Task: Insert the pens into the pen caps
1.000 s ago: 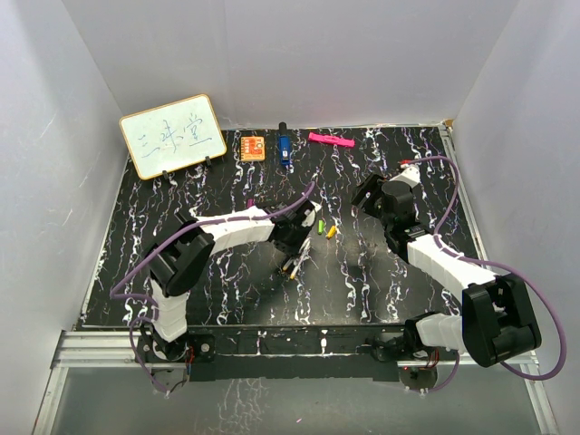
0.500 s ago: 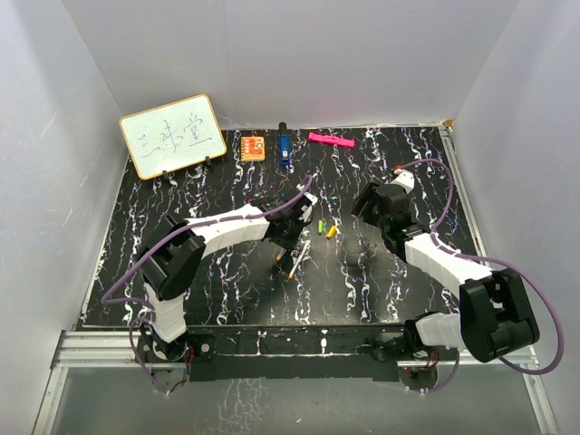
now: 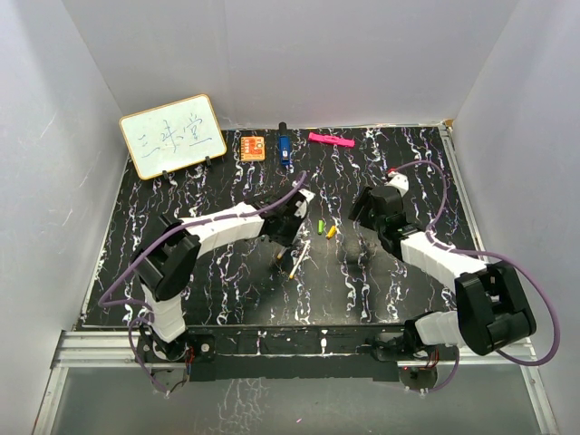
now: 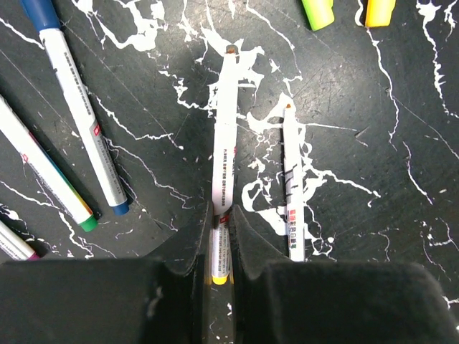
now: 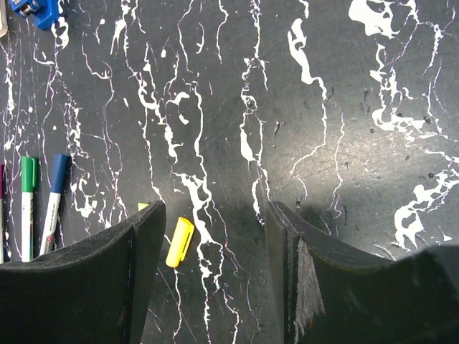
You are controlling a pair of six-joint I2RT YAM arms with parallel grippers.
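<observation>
My left gripper (image 4: 221, 211) is shut on a white pen with a yellow rear end (image 4: 224, 143), whose tip points away over the table. A second bare pen (image 4: 290, 179) lies just right of it. Beyond them lie a green cap (image 4: 318, 13) and a yellow cap (image 4: 379, 8). My right gripper (image 5: 215, 215) is open low over the table, with the yellow cap (image 5: 179, 242) lying just inside its left finger (image 5: 140, 258); the green cap is mostly hidden behind that finger. In the top view both grippers (image 3: 292, 258) (image 3: 358, 213) flank the caps (image 3: 326, 227).
Capped pens lie left of the held pen: a blue one (image 4: 75, 107) and a green-ended one (image 4: 43, 172). Along the far edge stand a whiteboard (image 3: 172, 136), an orange card (image 3: 253, 147), a dark blue object (image 3: 284, 149) and a pink bar (image 3: 330, 140).
My right arm has moved down toward the table and its jaws have narrowed a little. The left gripper stays shut on the pen, its wrist shifted slightly.
</observation>
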